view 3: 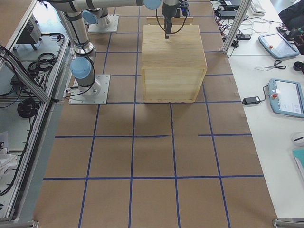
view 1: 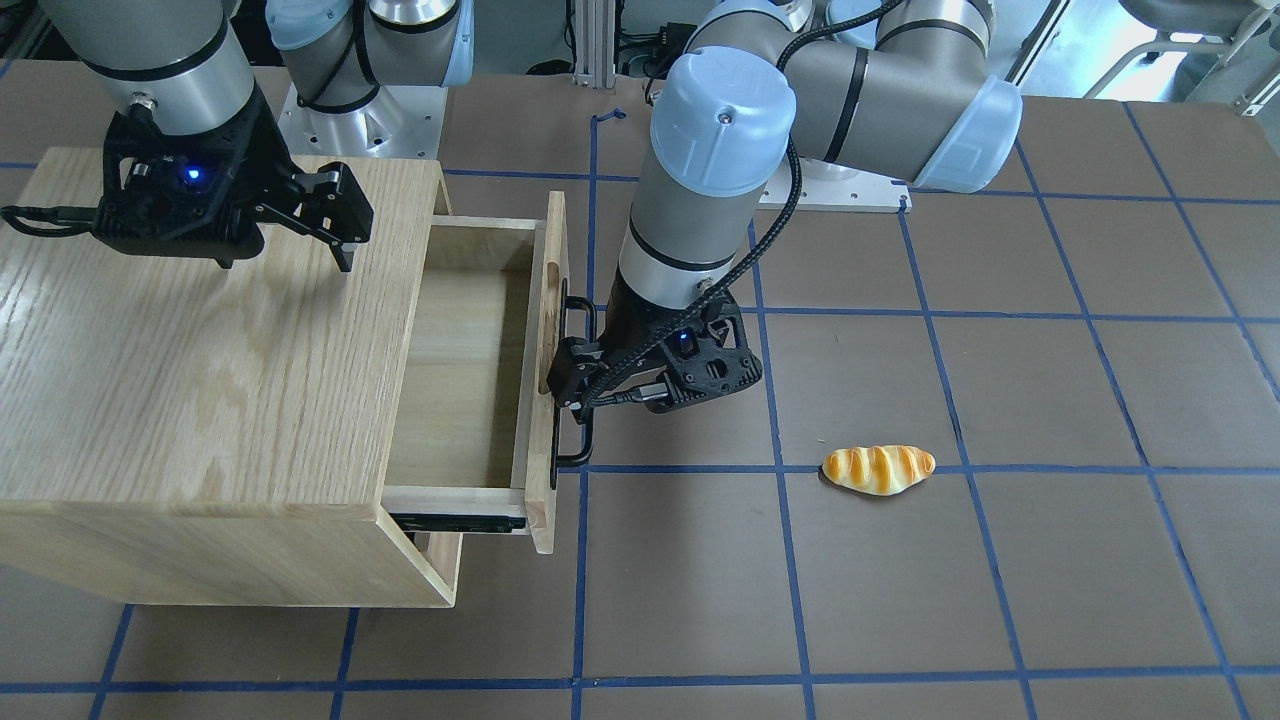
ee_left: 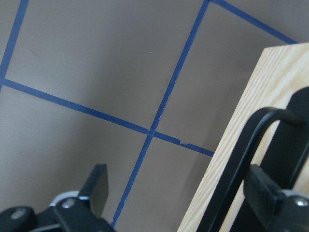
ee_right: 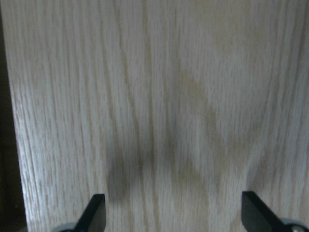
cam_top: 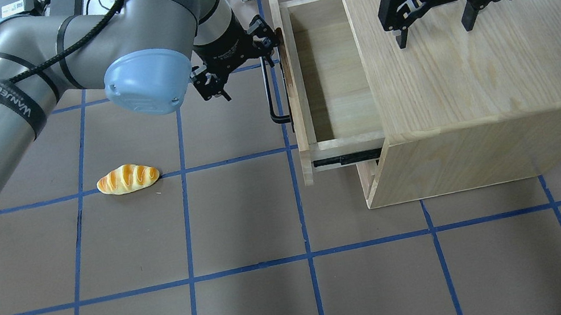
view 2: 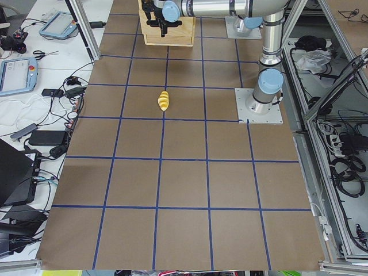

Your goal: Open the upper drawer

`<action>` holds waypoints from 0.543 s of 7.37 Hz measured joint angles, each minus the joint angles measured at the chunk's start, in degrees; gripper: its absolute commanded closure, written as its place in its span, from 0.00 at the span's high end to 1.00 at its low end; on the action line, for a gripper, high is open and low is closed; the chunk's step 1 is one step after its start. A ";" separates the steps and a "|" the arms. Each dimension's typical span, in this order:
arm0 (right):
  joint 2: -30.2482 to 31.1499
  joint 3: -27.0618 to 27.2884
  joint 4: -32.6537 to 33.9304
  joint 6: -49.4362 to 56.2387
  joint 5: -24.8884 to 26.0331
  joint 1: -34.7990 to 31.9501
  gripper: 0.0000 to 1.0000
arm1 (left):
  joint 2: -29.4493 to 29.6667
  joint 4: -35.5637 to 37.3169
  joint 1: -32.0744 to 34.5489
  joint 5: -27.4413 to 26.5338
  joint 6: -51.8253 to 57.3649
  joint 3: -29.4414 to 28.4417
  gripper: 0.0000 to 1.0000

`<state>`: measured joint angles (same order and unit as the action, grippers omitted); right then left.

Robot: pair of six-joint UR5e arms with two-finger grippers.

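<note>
There's the upper drawer (cam_top: 330, 79), well out of the cabinet (cam_top: 504, 83) toward the robot's left. The left gripper (ee_left: 178, 176) is nearest, fingers wide and straddling the black handle (ee_left: 241, 159) (bar lying crosswise to the pull). The right gripper (cam_top: 435, 35) hangs wide-fingered over the cabinet top

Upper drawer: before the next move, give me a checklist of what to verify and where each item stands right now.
1. The upper drawer is pulled partway out of the cabinet: ok.
2. Left gripper is open, with one finger behind the handle: ok.
3. Right gripper is open over the cabinet top; whether it presses down: cannot tell.
4. Inside of the drawer is bare: ok.
5. Bread roll lies well apart from the drawer front: ok.
6. Drawer at full extension: cannot tell.
</note>
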<state>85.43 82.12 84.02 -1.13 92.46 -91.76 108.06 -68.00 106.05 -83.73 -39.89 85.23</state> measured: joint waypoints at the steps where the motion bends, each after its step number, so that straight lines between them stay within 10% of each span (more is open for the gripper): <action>1: 0.00 0.01 0.00 0.04 0.00 0.00 1.00 | -0.07 -0.06 -0.09 -0.03 0.13 -0.06 1.00; 4: 0.00 -0.03 0.00 0.05 0.00 0.00 1.00 | -3.36 -7.81 -0.65 -0.48 1.53 -2.85 1.00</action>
<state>85.43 82.09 84.02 -1.08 92.46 -91.76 104.70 -75.80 105.40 -84.21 -38.37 82.37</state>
